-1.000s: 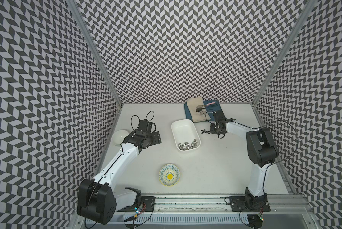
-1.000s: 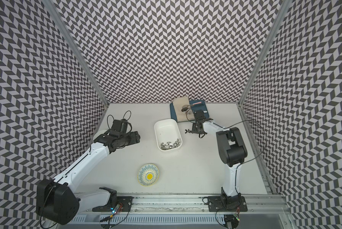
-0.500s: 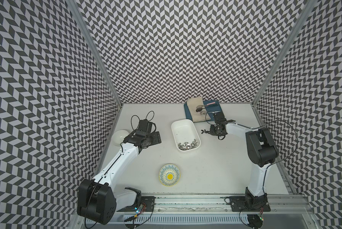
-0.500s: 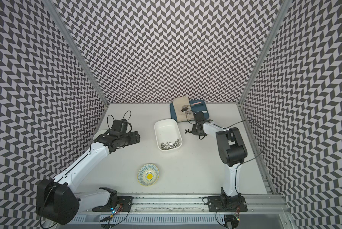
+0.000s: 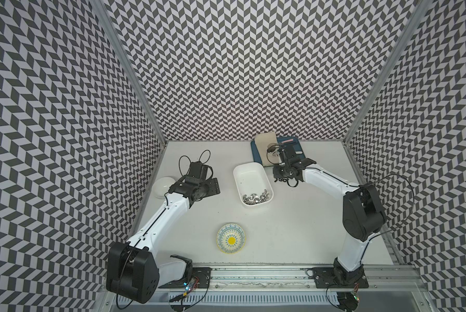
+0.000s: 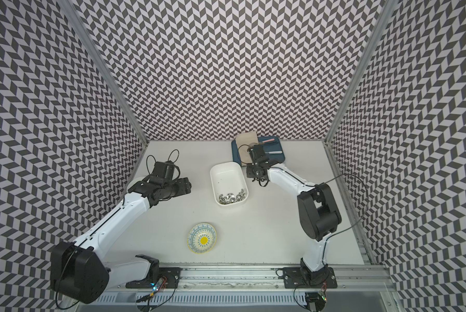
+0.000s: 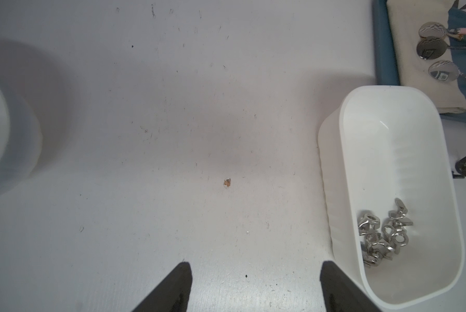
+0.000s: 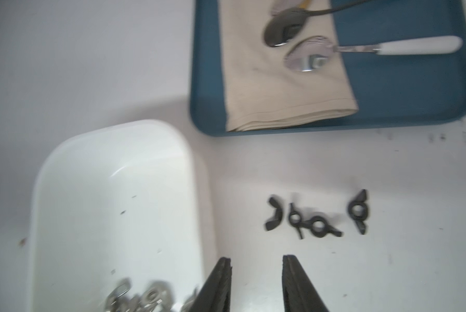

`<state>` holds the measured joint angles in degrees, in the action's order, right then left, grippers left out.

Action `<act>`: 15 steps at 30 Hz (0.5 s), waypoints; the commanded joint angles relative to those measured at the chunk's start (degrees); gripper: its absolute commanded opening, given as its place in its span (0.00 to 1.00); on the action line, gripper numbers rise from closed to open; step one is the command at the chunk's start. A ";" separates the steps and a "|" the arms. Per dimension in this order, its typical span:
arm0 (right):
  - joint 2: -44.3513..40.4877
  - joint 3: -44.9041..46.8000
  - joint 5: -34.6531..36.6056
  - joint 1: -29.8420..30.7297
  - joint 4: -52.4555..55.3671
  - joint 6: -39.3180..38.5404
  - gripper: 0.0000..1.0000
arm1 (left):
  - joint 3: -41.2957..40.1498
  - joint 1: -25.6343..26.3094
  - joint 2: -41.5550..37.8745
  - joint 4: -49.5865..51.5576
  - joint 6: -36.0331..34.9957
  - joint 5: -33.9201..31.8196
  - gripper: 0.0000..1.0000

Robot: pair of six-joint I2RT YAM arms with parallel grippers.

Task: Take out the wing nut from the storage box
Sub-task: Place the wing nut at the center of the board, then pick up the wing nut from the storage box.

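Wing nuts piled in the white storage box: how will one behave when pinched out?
Wing nuts look metal, shiny: likely stiff, slippery. Heaped, wings overlapping: neighbours may lift too. Storage box looks light plastic; may slide.

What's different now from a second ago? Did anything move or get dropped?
The right gripper seems to have edged a little toward the storage box, and its jaws now stand apart with nothing between them; four dark wing nuts lie on the table just ahead. The earlier pictures already show dark wing nuts lying there. The left gripper, the box, the patterned bowl and the blue tray stayed put.
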<state>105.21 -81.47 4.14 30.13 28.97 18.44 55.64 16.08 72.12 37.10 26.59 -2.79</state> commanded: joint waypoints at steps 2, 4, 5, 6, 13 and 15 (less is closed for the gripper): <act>0.78 -1.30 -3.55 5.80 1.84 0.06 0.36 | 2.03 -0.29 0.53 0.08 -0.64 -0.09 0.79; 2.31 -2.31 -4.58 7.93 2.20 0.92 0.37 | 2.16 -0.32 0.87 0.08 -0.66 0.40 0.79; 3.21 -2.83 -4.93 8.91 2.22 1.14 0.37 | 2.32 -0.33 1.04 0.15 -0.66 0.50 0.79; 4.39 -3.58 -5.08 9.79 2.86 1.40 0.37 | 2.51 -0.31 1.23 0.25 -0.69 0.49 0.79; 10.25 -5.61 -5.66 12.01 5.68 2.74 0.42 | 3.05 -0.27 1.01 0.99 -1.12 0.24 0.79; 11.09 -5.54 -5.77 12.06 5.92 2.75 0.43 | 2.68 -0.26 0.85 1.04 -1.10 0.11 0.79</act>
<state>115.11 -86.00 -1.34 42.19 33.80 20.38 57.14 16.08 73.19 37.47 26.41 -2.70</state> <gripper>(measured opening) 0.429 0.790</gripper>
